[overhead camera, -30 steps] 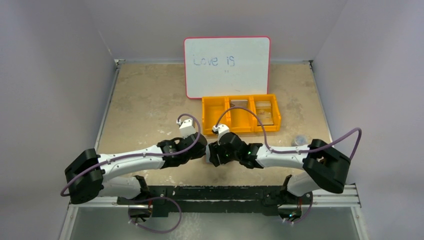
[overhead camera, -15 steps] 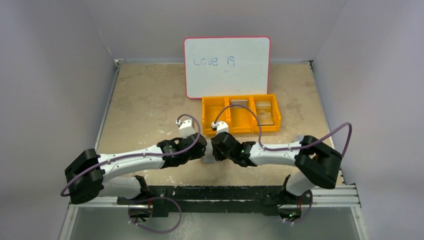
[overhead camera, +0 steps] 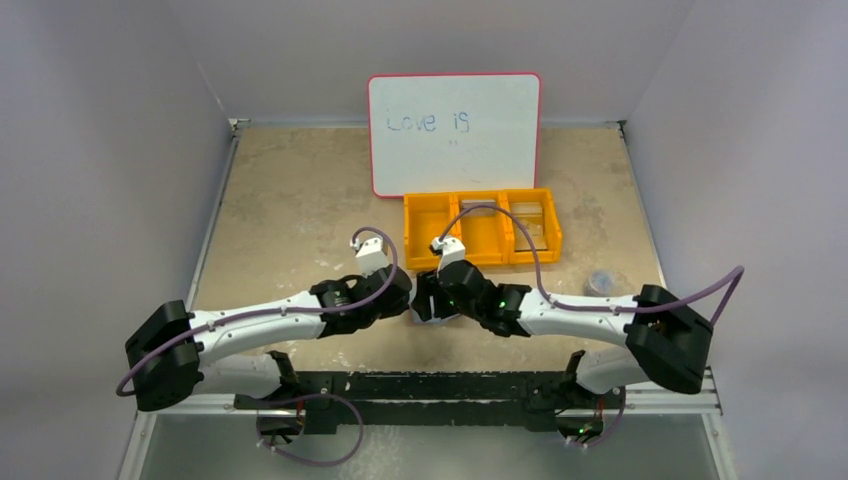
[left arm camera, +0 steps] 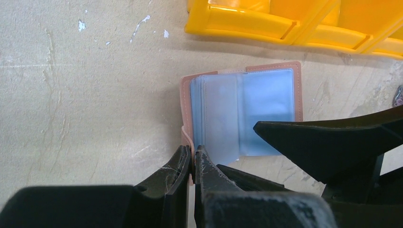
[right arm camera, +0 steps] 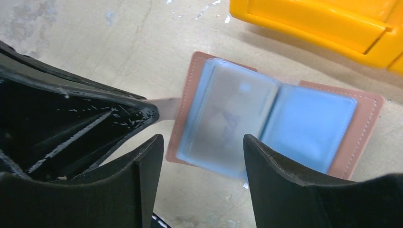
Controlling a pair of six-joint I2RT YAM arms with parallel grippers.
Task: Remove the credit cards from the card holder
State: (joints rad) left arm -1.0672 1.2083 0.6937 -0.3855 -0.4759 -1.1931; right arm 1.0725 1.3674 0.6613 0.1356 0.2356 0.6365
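Observation:
The card holder [left arm camera: 266,104] lies open on the table, dusty pink with pale blue-grey clear pockets [right arm camera: 313,123]. My left gripper [left arm camera: 193,151] is shut on the holder's dusty pink strap at its near left edge. My right gripper [right arm camera: 202,152] hovers open over the holder's near side, and the pocket leaves lie below its fingers, untouched. Whether credit cards sit in the pockets I cannot tell. In the top view both grippers meet in front of the tray, left gripper [overhead camera: 403,300] and right gripper [overhead camera: 430,300], and they hide the holder. Pale flat cards [overhead camera: 530,222] lie in the orange tray.
An orange three-compartment tray [overhead camera: 425,235] stands just beyond the holder, seen close in the wrist views [left arm camera: 294,26]. A whiteboard [overhead camera: 455,130] with writing leans at the back. A small grey round object [overhead camera: 600,280] sits at the right.
The right arm's elbow has swung back out to the right and its gripper has shifted slightly toward the tray. The left arm has barely moved and keeps its grip.

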